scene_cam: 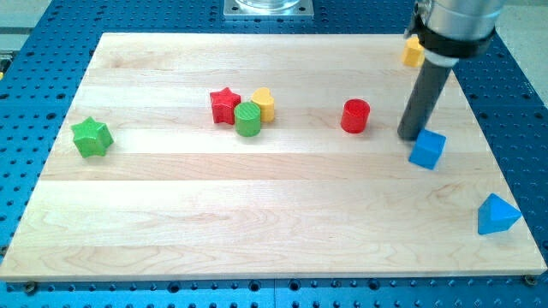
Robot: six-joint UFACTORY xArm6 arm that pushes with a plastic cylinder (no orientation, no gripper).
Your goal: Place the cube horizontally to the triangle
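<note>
A blue cube (427,150) lies on the wooden board at the view's right. A blue triangle (497,215) lies below and to the right of it, near the board's right edge. My tip (409,135) is at the cube's upper left corner, touching or nearly touching it. The dark rod rises from there toward the view's top right.
A red cylinder (355,115) stands left of my tip. A red star (224,105), a green cylinder (248,119) and a yellow heart (264,103) cluster at centre left. A green star (92,137) sits far left. A yellow block (413,52) shows beside the arm at top right.
</note>
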